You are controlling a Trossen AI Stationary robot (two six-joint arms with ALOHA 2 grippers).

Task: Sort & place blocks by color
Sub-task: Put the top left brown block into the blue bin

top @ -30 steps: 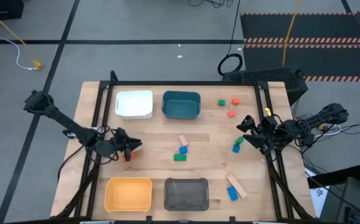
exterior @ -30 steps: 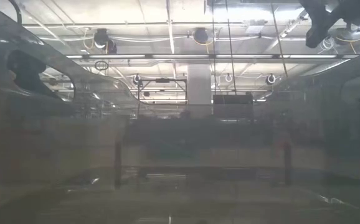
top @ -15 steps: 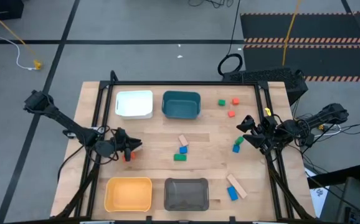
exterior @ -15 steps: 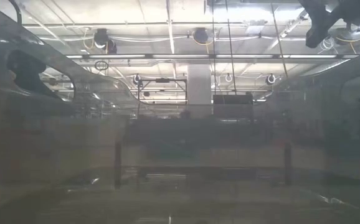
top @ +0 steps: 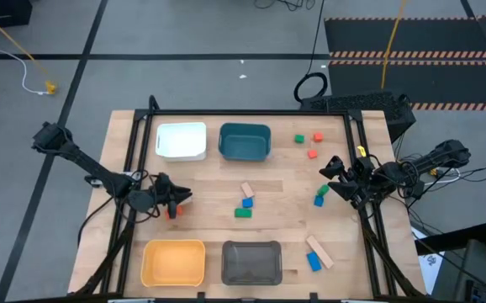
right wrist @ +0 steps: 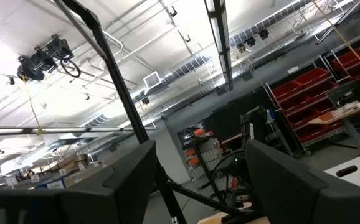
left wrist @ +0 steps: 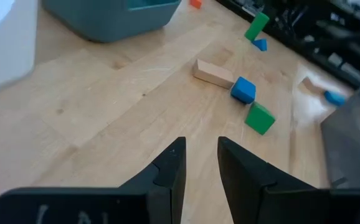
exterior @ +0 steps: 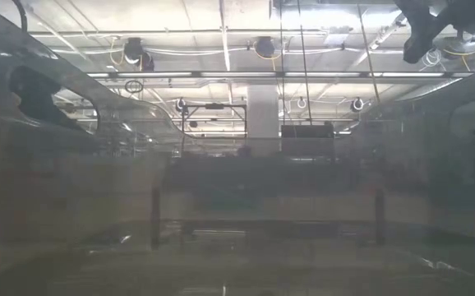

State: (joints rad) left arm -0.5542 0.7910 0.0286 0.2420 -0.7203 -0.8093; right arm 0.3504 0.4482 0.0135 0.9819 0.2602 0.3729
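Small blocks lie scattered on the wooden table. A tan block point(top: 246, 190), a blue one point(top: 247, 203) and a green one point(top: 242, 213) sit mid-table, and they show again in the left wrist view as tan point(left wrist: 213, 73), blue point(left wrist: 243, 89) and green point(left wrist: 260, 117). Green point(top: 298, 139), red point(top: 317, 136) and orange point(top: 313, 154) blocks lie far right. My left gripper point(top: 186, 199) point(left wrist: 198, 165) hovers at the table's left, its fingers narrowly apart with nothing between them. A red block point(top: 173, 212) lies just beside it. My right gripper point(top: 327, 174) point(right wrist: 198, 162) is open, near a green and blue pair point(top: 319, 198).
Four bins stand on the table: a white bin point(top: 182, 140) and a teal bin point(top: 245, 141) at the far side, a yellow bin point(top: 173, 262) and a grey bin point(top: 251, 262) at the near edge. A tan bar point(top: 319, 251) with a blue block point(top: 313, 262) lies near right. Black frame rails run along both table sides.
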